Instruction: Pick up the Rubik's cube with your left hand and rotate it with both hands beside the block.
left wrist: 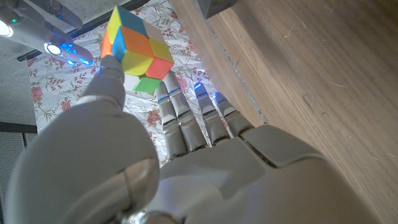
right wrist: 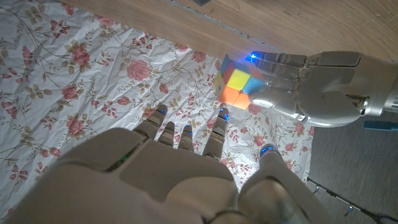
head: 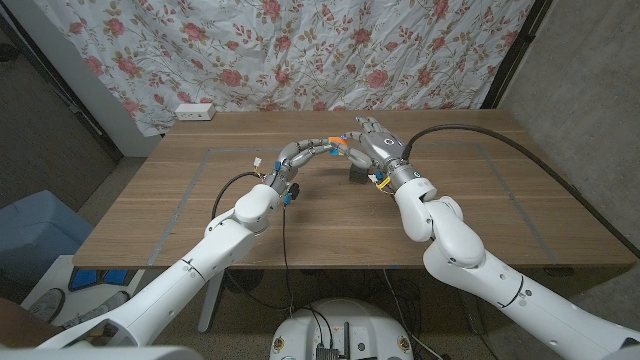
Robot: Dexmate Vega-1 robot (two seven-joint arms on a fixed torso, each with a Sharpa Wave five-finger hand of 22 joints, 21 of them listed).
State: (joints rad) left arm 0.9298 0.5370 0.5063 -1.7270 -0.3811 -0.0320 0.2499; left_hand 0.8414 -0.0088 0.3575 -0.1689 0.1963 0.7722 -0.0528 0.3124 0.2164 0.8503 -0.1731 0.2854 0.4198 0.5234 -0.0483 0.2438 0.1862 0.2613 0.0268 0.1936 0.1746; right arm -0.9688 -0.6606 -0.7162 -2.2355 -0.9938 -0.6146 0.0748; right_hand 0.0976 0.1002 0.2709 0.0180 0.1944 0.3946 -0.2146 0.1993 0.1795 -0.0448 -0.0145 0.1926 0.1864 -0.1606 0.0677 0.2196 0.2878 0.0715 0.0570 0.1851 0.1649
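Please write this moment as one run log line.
left hand: holds Rubik's cube aloft | right hand: open, near cube | block: on table

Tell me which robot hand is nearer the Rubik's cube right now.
Left. The left robot hand holds the Rubik's cube in its fingers above the table; the right robot hand is open close by, its fingertips short of the cube, not touching.

Evenly lit, fairly bright, with soft light from above. Only faint shadows on the tabletop [head: 200, 200]. Slightly curved lines at head-view edges. Blurred and out of focus on the near robot hand [left wrist: 205, 168] in wrist views; small blue glare spots.
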